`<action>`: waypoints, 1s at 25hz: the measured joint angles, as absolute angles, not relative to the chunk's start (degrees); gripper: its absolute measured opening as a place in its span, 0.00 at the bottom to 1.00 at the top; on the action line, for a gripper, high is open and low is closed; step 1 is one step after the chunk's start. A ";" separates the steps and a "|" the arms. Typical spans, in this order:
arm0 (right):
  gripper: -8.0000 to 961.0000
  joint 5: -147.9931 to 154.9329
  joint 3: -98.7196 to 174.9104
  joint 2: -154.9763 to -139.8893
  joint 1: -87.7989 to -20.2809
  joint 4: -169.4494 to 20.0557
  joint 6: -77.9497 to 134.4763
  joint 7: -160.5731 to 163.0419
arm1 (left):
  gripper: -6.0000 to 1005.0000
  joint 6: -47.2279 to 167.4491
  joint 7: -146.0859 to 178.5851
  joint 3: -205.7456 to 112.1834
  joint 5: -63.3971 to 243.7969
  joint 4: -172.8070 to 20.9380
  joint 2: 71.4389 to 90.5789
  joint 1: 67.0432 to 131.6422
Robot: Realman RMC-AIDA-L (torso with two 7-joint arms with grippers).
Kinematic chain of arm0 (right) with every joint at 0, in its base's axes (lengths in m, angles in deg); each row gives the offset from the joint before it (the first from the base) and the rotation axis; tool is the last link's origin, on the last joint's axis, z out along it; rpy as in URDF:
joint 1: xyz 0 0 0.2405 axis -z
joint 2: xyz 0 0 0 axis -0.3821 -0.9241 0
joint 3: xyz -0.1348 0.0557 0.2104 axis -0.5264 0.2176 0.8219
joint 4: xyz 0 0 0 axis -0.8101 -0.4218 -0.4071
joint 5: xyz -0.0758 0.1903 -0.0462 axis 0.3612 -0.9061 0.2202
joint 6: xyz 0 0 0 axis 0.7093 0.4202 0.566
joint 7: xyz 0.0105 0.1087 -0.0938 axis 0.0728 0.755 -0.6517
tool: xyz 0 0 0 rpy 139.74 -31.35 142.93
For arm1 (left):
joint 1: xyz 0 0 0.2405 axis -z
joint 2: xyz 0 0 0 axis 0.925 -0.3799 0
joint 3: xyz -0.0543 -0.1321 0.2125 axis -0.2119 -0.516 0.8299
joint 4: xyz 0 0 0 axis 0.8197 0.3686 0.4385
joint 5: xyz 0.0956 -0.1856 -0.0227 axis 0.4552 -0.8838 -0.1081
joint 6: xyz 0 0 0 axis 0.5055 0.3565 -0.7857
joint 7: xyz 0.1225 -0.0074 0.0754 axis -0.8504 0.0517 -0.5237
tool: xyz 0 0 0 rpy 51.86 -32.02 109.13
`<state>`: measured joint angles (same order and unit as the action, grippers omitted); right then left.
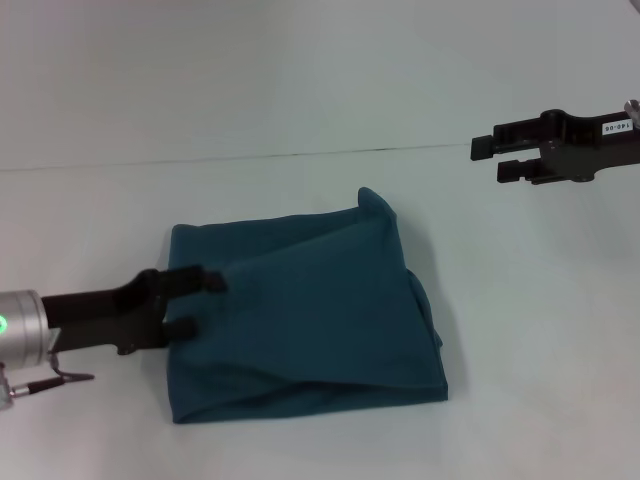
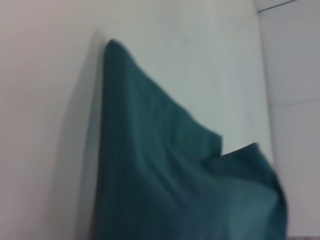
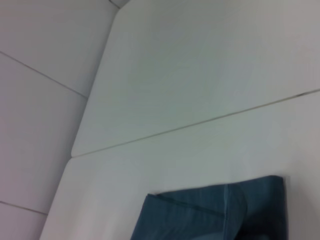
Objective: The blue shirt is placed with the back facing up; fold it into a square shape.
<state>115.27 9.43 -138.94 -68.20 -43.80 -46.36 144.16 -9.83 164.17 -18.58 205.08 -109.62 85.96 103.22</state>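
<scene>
The blue shirt [image 1: 320, 320] lies on the white table [image 1: 300, 100] as a rough square with several folded layers. One corner sticks up at the far side and the right edge is rumpled. My left gripper [image 1: 195, 305] is at the shirt's left edge, low over the fabric, with its fingers spread open. The left wrist view shows the shirt [image 2: 165, 190] close up with a raised fold. My right gripper [image 1: 492, 160] hangs open and empty, well away to the far right of the shirt. In the right wrist view one folded edge of the shirt [image 3: 225, 215] shows.
A thin seam [image 1: 300, 155] crosses the table behind the shirt. Bare white surface lies on every side of the shirt.
</scene>
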 joint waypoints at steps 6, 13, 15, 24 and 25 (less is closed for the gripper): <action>0.73 115.65 3.56 -139.10 -69.68 -43.78 -47.30 144.49 | 0.86 -14.60 163.58 -17.98 202.62 -113.86 86.17 102.65; 0.73 115.64 -1.55 -145.01 -74.06 -44.04 -43.82 143.83 | 0.88 -20.55 165.51 -22.91 195.99 -126.42 86.73 97.99; 0.73 115.65 -3.16 -147.06 -74.58 -44.03 -39.27 143.77 | 0.88 -20.82 165.54 -23.64 195.73 -126.91 86.75 97.70; 0.73 119.56 -8.59 -152.49 -76.77 -50.08 -21.00 145.75 | 0.88 -20.72 165.22 -24.68 195.61 -127.01 86.77 97.05; 0.73 121.74 -9.57 -152.37 -77.21 -50.48 -19.97 147.28 | 0.88 -20.71 165.22 -24.67 195.60 -127.06 86.77 97.05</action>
